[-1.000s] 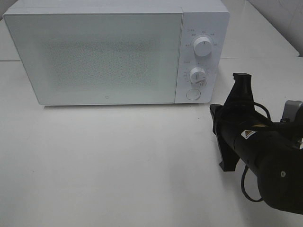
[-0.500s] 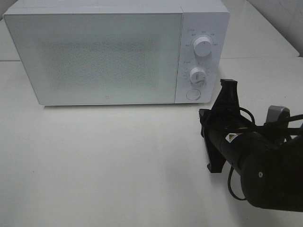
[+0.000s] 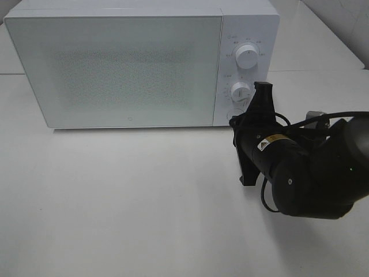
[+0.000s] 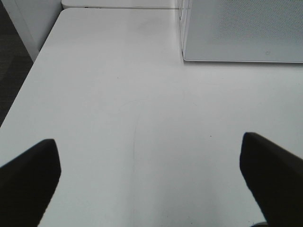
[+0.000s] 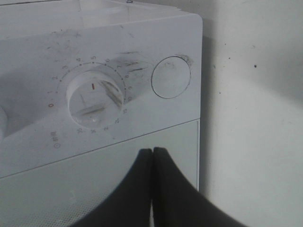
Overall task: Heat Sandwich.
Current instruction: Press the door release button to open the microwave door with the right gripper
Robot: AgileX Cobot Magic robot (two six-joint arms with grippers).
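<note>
The sandwich and its pink plate are out of view. The white microwave [image 3: 127,69] stands at the back of the table with its door shut. My right gripper [image 3: 238,123] is shut and empty, and hovers just in front of the lower control panel. In the right wrist view its closed fingertips [image 5: 152,152] are near the door's edge, a little below the round button [image 5: 171,77] and beside the timer knob [image 5: 93,101]. My left gripper [image 4: 151,189] is open and empty over bare table, out of the exterior view. The microwave's front corner [image 4: 241,28] lies ahead of it.
Two white knobs [image 3: 248,57] [image 3: 241,92] sit on the microwave's right panel. The white table [image 3: 127,196] extends in front of the microwave. Its left edge [image 4: 28,71] drops off to a dark floor. My right arm's black body [image 3: 311,173] fills the right side.
My right arm has moved left and toward the microwave, bringing the shut gripper up to the lower control panel by the round button. The microwave has not changed.
</note>
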